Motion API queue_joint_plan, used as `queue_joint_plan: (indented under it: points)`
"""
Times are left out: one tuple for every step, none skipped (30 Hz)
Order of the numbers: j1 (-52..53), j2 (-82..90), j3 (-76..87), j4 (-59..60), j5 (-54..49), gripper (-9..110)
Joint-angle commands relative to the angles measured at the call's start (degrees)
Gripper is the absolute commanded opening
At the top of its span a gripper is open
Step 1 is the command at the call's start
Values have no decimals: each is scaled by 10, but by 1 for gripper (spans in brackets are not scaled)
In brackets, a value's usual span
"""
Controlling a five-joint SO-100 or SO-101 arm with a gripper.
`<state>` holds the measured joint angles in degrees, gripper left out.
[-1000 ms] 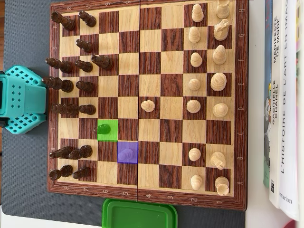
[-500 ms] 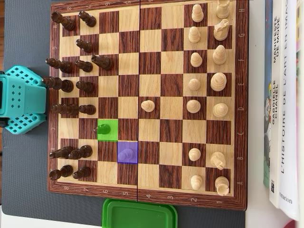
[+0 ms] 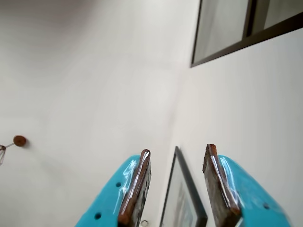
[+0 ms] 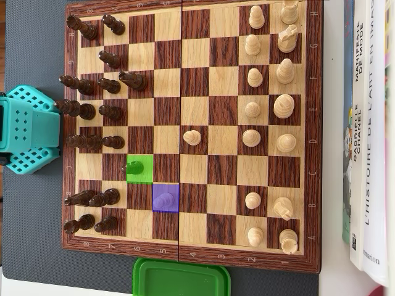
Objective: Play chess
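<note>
Chessboard (image 4: 191,132) fills the overhead view, dark pieces along its left side, pale pieces along its right. On it, 1 dark pawn (image 4: 134,167) stands on a green-tinted square (image 4: 146,176), and a purple-tinted square (image 4: 165,198) lies diagonally below-right. The teal arm (image 4: 24,129) sits just left of the board, a green lid (image 4: 181,277) below it, books (image 4: 369,135) right. In the wrist view the gripper (image 3: 176,158) points at a wall, jaws apart, empty.
</note>
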<state>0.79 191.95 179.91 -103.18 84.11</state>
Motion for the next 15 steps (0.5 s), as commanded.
queue_joint_plan:
  points:
    - [4, -9, 11, 33, -4, 17]
    - [4, -8, 11, 54, -4, 17]
    - [4, -7, 11, 76, -4, 17]
    - [4, -4, 11, 98, -4, 17]
    - [4, -4, 11, 122, -4, 17]
    - [4, -4, 11, 147, -4, 17]
    - [4, -4, 10, 172, -4, 17]
    - [4, -4, 6, 200, -4, 17]
    - [4, -4, 5, 232, -4, 17]
    - [4, -4, 4, 268, -4, 17]
    - [4, -4, 4, 307, -4, 17]
    - [5, -4, 1, 349, -4, 17]
    - [5, -3, -4, 395, -4, 17]
    - [6, -3, -13, 440, -4, 17]
    - [9, -3, -26, 487, -4, 17]
